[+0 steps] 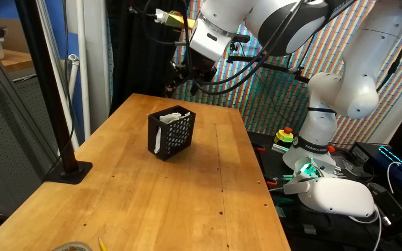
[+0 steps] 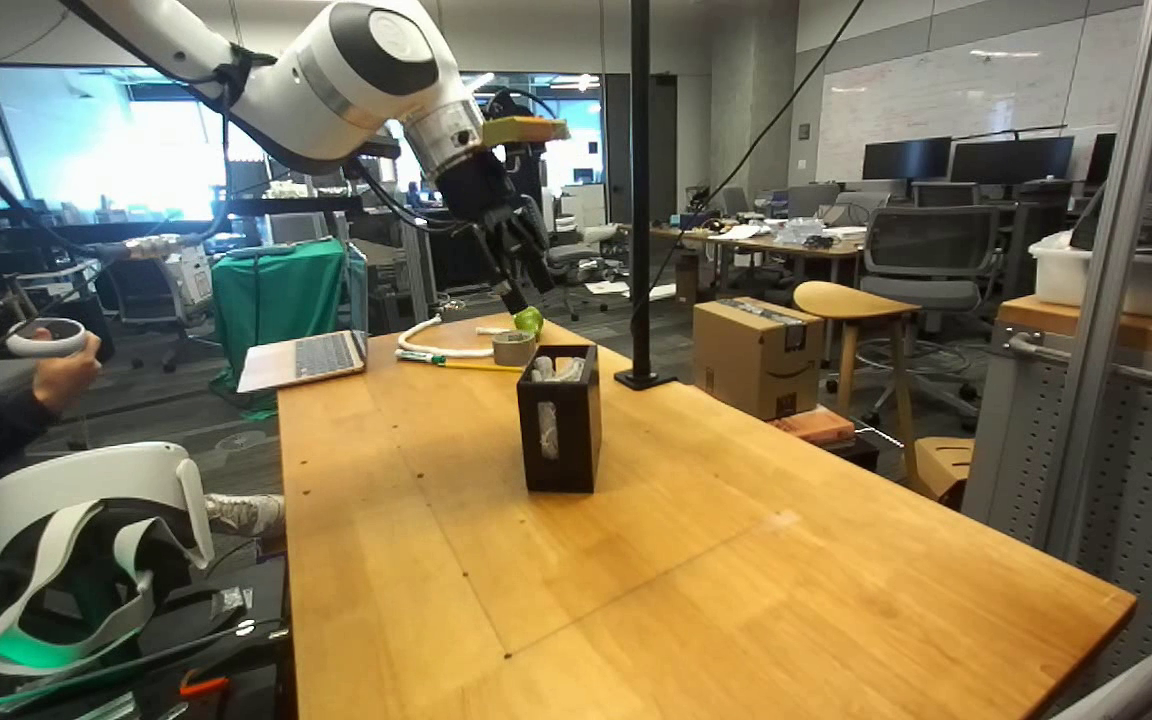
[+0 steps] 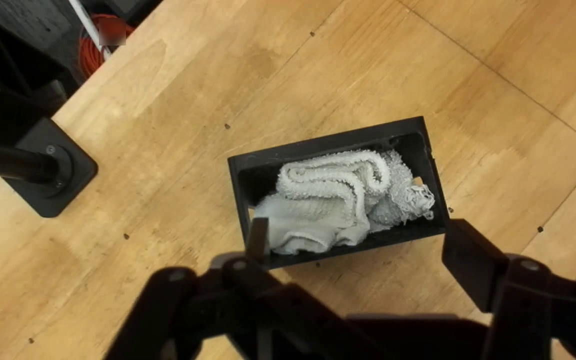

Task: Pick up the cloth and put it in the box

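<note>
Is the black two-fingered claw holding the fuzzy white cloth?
No: the claw is open, and the cloth lies bunched in the rectangular black box.

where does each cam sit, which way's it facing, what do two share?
Wrist view: by the open gripper, which shows at the bottom; looks down at the box and cloth inside.
An exterior view: near the yellow pencil, looking along the table; arm and base show.
An exterior view: opposite end, facing the yellow pencil; arm and a person's hand show, no base.
Both exterior views share box, cloth, table and gripper.
</note>
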{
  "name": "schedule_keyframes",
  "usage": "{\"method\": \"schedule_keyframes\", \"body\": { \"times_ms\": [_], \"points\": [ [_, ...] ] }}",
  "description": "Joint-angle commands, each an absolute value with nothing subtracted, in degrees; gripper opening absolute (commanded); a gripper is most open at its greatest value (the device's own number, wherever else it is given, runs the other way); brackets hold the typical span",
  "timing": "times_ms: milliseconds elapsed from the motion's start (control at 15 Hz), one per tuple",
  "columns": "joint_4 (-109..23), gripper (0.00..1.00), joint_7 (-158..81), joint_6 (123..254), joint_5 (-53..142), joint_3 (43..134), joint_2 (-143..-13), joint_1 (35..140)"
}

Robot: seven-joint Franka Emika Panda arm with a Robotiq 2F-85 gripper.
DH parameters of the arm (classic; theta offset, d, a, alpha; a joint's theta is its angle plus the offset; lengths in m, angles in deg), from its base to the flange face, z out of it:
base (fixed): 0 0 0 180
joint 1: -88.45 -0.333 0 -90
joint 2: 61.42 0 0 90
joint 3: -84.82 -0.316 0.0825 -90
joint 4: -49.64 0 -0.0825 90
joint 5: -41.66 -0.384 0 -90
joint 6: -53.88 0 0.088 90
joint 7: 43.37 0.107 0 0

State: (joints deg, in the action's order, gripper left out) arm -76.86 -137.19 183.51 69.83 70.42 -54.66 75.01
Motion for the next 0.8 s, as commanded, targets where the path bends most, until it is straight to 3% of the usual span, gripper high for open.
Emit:
{"method": "schedule_keyframes", "body": {
  "times_ms": [0, 333, 600, 733],
  "points": [
    [-76.3, 0.56, -135.2, 183.3, 72.0, 70.4, -54.0, 74.9],
    [-75.0, 0.18, -136.3, 182.8, 72.0, 71.4, -57.3, 75.6],
    [-73.4, 0.11, -138.5, 182.1, 70.8, 72.3, -60.8, 76.1],
    [-72.5, 0.14, -141.3, 183.0, 69.2, 72.7, -62.5, 76.2]
  ]
}}
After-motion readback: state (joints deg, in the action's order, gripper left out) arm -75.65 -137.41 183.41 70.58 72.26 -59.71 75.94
